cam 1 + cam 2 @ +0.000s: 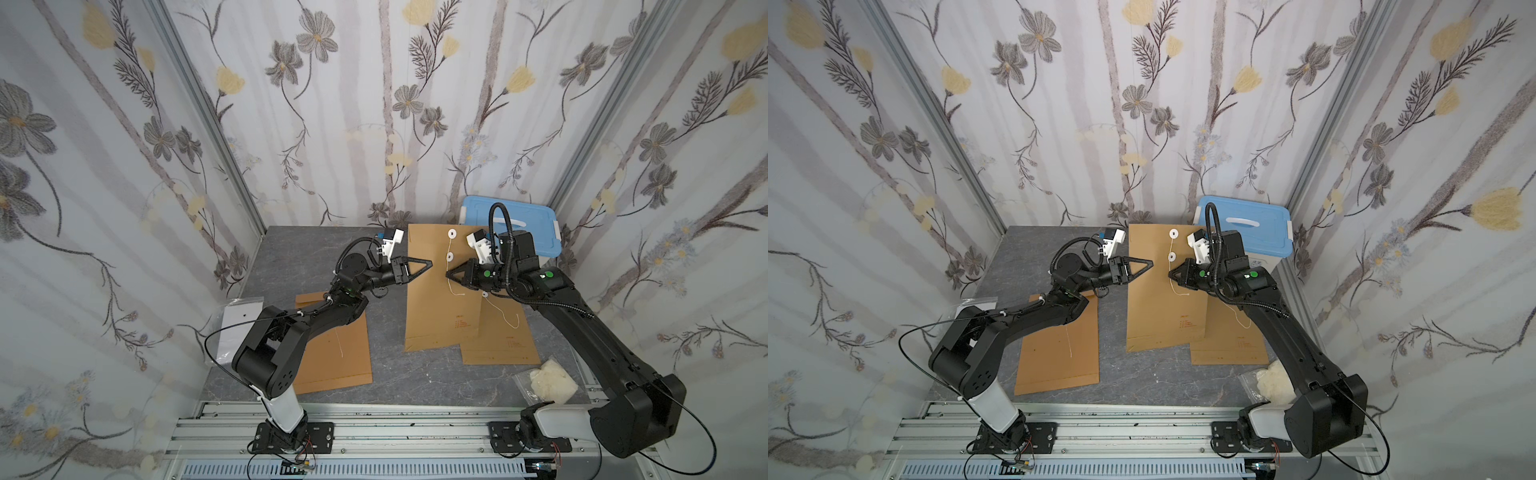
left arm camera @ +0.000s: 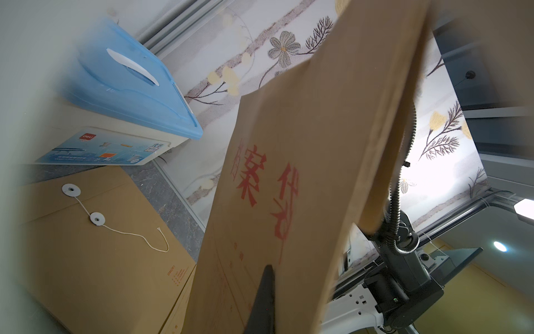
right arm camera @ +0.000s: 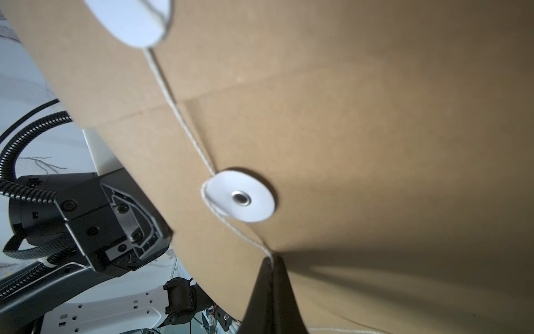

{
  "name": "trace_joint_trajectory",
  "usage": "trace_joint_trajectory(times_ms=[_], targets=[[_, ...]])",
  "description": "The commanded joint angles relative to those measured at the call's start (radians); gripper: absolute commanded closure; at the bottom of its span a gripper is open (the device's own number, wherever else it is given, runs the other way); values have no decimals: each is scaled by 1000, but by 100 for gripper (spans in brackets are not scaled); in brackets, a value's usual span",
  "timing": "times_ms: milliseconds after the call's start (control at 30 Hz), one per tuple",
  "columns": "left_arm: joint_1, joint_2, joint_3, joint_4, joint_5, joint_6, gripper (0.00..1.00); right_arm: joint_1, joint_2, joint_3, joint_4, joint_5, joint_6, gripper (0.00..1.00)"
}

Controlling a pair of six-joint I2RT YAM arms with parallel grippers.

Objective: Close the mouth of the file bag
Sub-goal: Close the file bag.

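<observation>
The file bag [image 1: 432, 316] was held up off the worktop [image 1: 316, 249] between the two arms, button face up and flap folded over. The left gripper [image 1: 428, 264] had its jaws clenched on the bag's left edge. The right gripper [image 3: 271, 269] had its jaws clenched on the string [image 3: 185, 124] just past the lower disc [image 3: 241, 199]. The string ran down from the upper disc [image 3: 130, 20] and partly round the lower one.

The thin string would likely slip from the jaws if pulled sideways around the disc. Slack could let the turn lift off the disc and free the flap. A hard pull might twist the floppy paper or drag it out of its single edge pinch.

The bag's long axis ran from the back wall toward the robot's base, with the mouth end pointing away, near the blue-lidded box [image 1: 511, 224]. Whether the near end touched the worktop could not be told. A second bag [image 1: 503, 336] lay partly beneath it, and a third bag [image 1: 336, 353] lay under the left arm.
</observation>
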Motion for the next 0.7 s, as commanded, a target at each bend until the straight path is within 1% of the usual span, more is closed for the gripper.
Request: trace_joint_trajectory(times_ms=[0, 133, 300, 533, 667], targets=[[1, 7, 2, 120, -5, -51, 100, -6, 0, -10, 59, -16, 6, 100], [-2, 9, 8, 102, -5, -45, 100, -8, 6, -18, 79, -33, 18, 100], [-14, 9, 8, 34, 0, 10, 100, 11, -8, -6, 83, -23, 31, 100], [-22, -2, 17, -31, -4, 56, 100, 78, -29, 23, 66, 19, 44, 100], [-24, -19, 26, -80, -9, 91, 100, 99, -34, 25, 63, 35, 54, 100]])
